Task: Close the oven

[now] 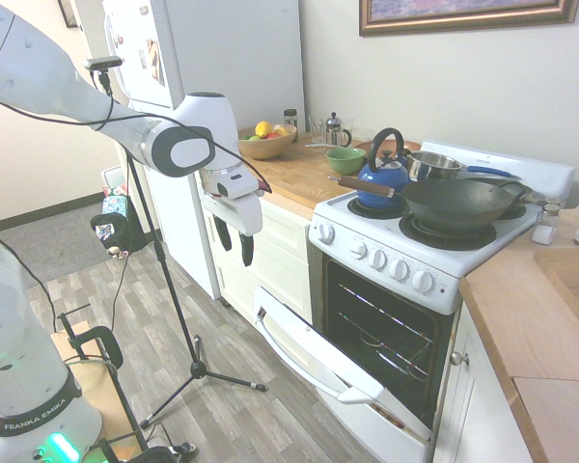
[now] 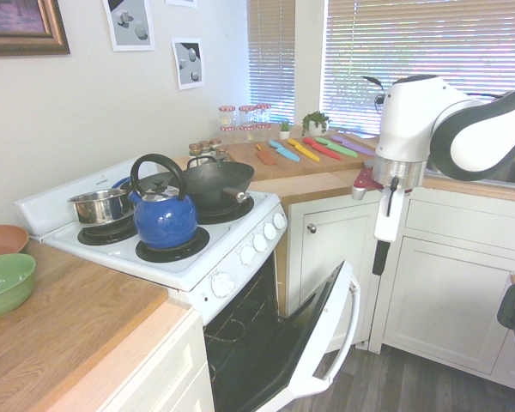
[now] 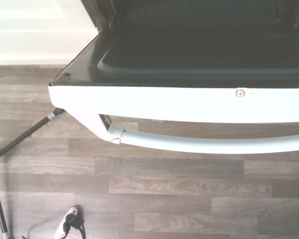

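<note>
The white oven (image 1: 396,280) stands between wooden counters with its drop-down door (image 1: 314,352) hanging partly open, about halfway down. Inside, the dark cavity and racks (image 1: 386,328) show. In the second exterior view the door (image 2: 322,339) tilts out toward the room, its bar handle (image 2: 354,319) on the outer edge. My gripper (image 1: 234,243) hangs fingers down in the air above and out from the door's free edge, touching nothing, open and empty. The same gripper (image 2: 380,257) sits right of the door. The wrist view looks straight down on the door's top edge (image 3: 189,102) and handle (image 3: 214,144).
On the burners sit a blue kettle (image 1: 384,174), a dark wok (image 1: 458,203) and a steel pot (image 1: 434,166). Cream cabinets (image 1: 270,256) and a tall white fridge (image 1: 212,58) stand beside the oven. A tripod (image 1: 183,318) stands on the wood floor near the door.
</note>
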